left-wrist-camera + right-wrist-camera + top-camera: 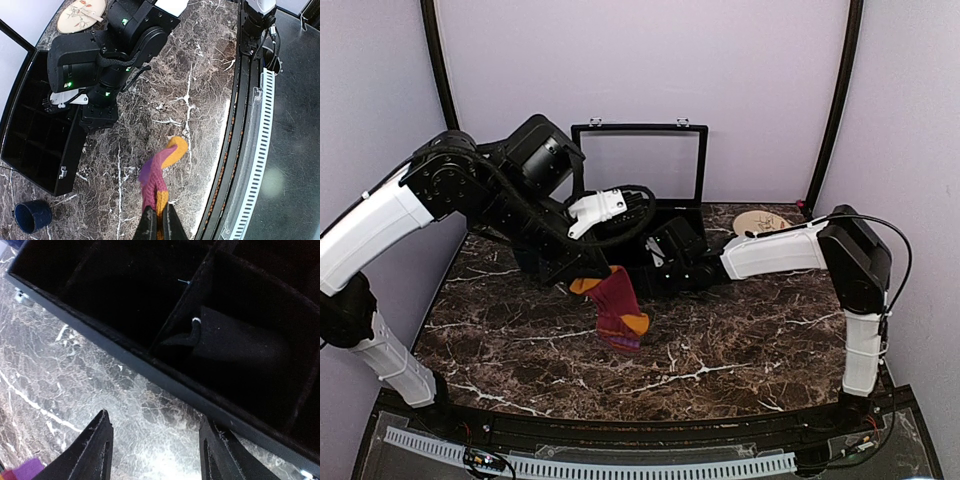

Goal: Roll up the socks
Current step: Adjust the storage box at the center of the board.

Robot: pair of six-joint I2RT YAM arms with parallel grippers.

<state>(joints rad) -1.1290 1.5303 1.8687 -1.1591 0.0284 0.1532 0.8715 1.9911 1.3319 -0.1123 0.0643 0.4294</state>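
Observation:
The maroon-red sock [619, 308] with purple band and orange heel and toe hangs twisted from my left gripper [588, 284], its lower end well above the marble. In the left wrist view the fingertips [150, 226] pinch the sock [154, 176] at its orange end. My right gripper [660, 274] hovers open over the marble by the black box's front wall, nothing between its fingers [99, 450]; a purple corner of the sock [22, 471] shows at its lower left. A black fabric lump [240, 347] with a small white mark lies in a box compartment; it may be the black sock.
The open black divided box [35, 135] stands at the back middle with its lid [640, 165] upright. A patterned plate [760, 222] lies at the back right. A dark blue cup [31, 216] stands on the marble left of the box. The table's front rail [620, 465] runs along the near edge.

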